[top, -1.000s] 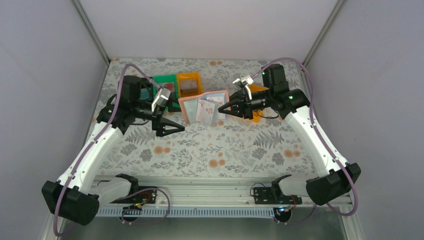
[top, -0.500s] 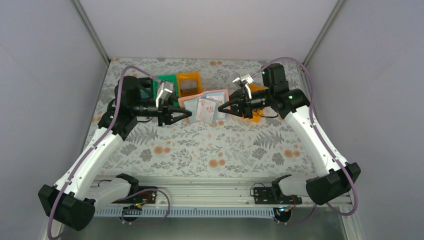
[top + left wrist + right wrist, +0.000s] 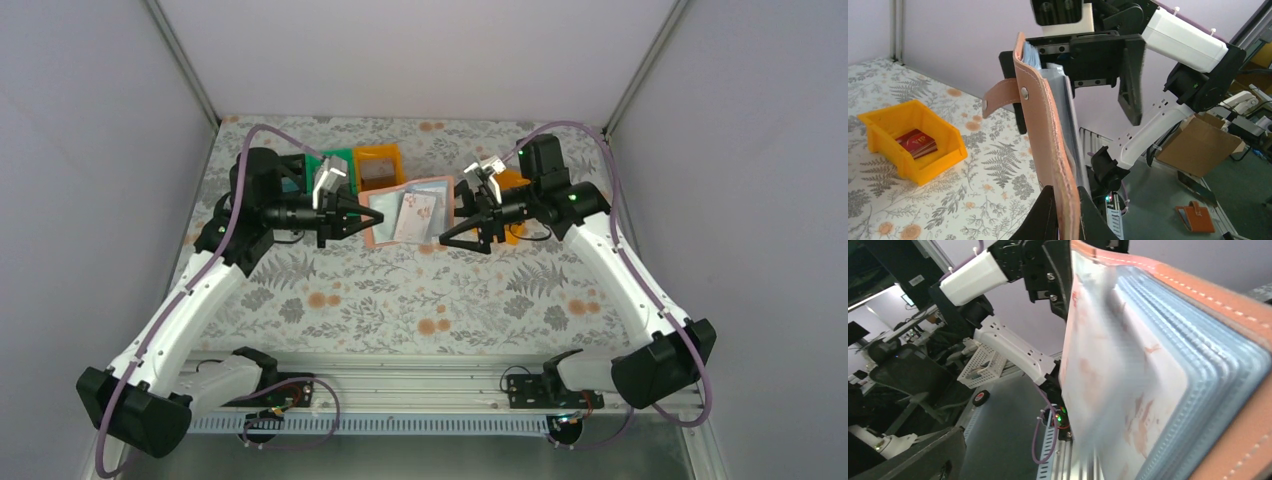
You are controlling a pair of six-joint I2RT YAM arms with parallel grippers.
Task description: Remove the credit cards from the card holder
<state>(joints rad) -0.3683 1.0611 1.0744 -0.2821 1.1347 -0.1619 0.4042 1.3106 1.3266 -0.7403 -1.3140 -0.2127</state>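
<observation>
Brownish-pink stitched folding card holder (image 3: 1048,135), thin and book-like, hangs open above the floral-print table (image 3: 400,290). The left gripper (image 3: 1063,220) is clenched on its left edge. Ribbed pale blue clear sleeves hold a whitish-pink card (image 3: 1113,390). The right gripper (image 3: 455,220) is just beside it, jaws spread, grasping nothing.
</observation>
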